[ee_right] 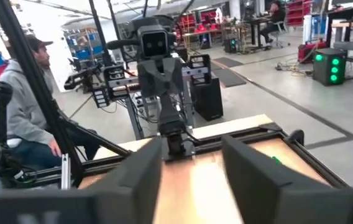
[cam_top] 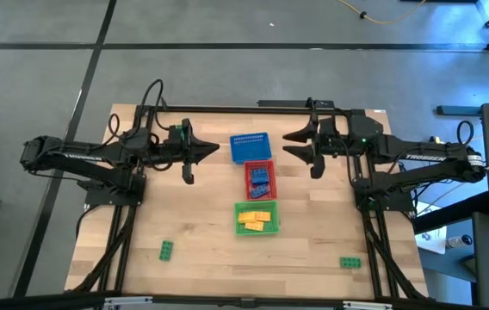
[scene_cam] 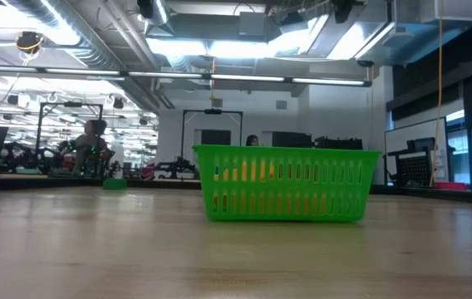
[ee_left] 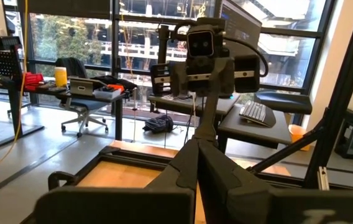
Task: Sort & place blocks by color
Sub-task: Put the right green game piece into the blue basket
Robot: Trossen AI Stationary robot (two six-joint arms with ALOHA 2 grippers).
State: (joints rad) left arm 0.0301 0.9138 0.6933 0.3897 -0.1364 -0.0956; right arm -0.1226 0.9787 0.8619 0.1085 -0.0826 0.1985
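Three mesh baskets stand in a row down the table's middle: blue farthest, red with blue blocks in it, and green nearest, with yellow blocks in it. The green basket also shows in the low view. One green block lies near the front left and another near the front right. My left gripper hangs shut and empty, left of the blue basket. My right gripper hangs open and empty, right of it.
Both arms reach in level from the table's sides, above the far half. The left wrist view shows the right arm opposite. The right wrist view shows the left arm and a seated person beyond the table.
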